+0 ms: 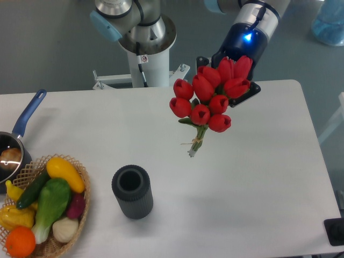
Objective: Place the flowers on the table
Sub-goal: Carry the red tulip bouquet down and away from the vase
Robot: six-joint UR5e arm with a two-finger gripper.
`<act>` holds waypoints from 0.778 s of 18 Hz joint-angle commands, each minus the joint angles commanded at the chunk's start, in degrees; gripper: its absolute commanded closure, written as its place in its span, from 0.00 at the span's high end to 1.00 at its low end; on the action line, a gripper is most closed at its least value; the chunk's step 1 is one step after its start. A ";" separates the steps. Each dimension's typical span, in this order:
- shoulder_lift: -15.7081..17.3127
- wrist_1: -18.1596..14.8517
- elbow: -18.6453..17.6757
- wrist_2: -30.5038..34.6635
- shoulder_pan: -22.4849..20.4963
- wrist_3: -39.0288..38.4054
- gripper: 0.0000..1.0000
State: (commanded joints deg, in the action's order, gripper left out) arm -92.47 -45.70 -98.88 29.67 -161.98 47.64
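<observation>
The flowers (211,95), a bunch of red tulips with short green stems tied with string, hang in the air over the back right part of the white table (258,177). The stems (195,141) point down and left, and I cannot tell whether their tips touch the tabletop. My gripper (232,86) sits behind the blooms with its blue light on; its fingers are mostly hidden by the flowers, and it is shut on the bunch.
A dark ribbed cylindrical vase (132,191) stands near the table's front middle. A wicker basket of vegetables (45,207) is at the front left. A blue-handled pan (12,150) sits at the left edge. The robot base (144,48) is behind the table.
</observation>
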 joint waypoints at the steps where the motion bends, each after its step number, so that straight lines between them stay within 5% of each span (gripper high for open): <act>1: 0.79 0.00 0.00 3.51 0.17 -0.09 0.25; 7: 4.23 -2.02 -1.76 18.46 0.79 0.44 0.24; 14: 1.78 -2.20 -3.78 37.46 6.67 4.13 0.25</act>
State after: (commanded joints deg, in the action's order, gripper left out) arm -90.69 -47.90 -102.66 67.14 -155.31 51.77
